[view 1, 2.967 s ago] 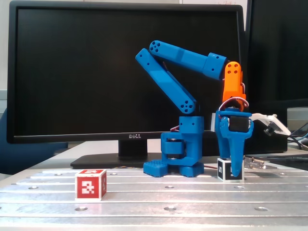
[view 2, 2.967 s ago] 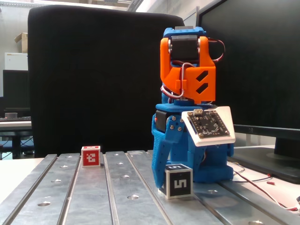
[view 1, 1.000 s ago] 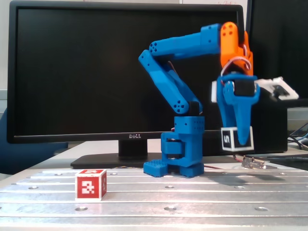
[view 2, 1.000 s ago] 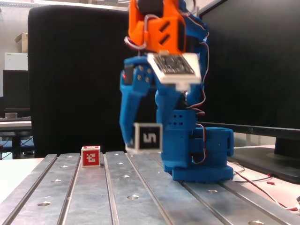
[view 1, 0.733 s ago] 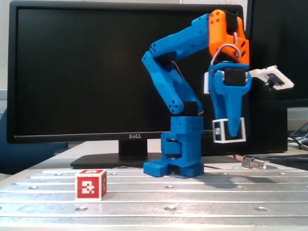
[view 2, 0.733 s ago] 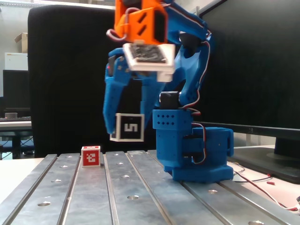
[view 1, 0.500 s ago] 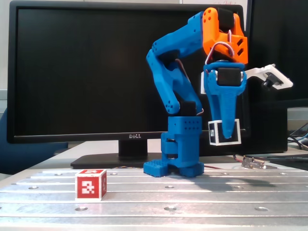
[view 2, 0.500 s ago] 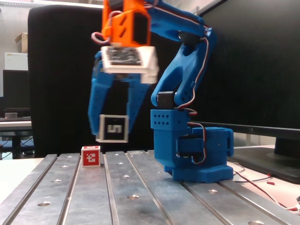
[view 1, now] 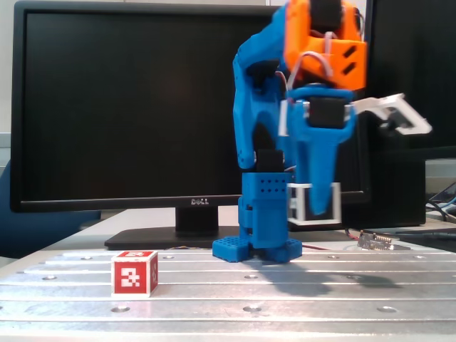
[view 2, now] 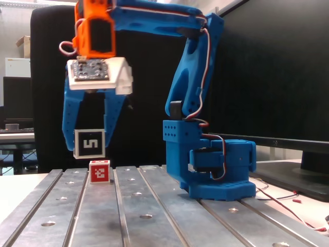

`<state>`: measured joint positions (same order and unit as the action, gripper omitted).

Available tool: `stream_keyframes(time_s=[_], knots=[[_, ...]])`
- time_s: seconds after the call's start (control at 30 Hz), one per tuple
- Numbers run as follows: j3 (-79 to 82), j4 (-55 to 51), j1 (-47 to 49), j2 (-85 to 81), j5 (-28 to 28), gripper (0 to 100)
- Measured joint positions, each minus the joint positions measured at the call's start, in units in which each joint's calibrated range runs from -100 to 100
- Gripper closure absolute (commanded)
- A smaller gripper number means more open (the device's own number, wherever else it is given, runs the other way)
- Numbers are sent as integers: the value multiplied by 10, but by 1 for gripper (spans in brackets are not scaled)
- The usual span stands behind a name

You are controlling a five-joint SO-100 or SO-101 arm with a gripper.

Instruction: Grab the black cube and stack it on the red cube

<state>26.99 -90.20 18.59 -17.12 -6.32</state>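
Black cube (view 2: 89,143) clamped betw. the fingers (view 2: 69,135), held clear of the bench (view 2: 128,206). Red cube (view 2: 99,171) sits on the bench just below, a touch right in this fixed view; the other fixed view puts it far left.

A slotted metal counter (view 1: 299,296) is seen in both fixed views. A dark Dell monitor (view 1: 128,107) is set behind it. A black panel (view 2: 103,67) is stood beyond, with a bright office glimpsed past its left edge.
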Motion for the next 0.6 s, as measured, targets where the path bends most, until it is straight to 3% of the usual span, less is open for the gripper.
stream_keyframes(time_s=[0.6], knots=[[-3, 4, -284, 11, 149, 82]])
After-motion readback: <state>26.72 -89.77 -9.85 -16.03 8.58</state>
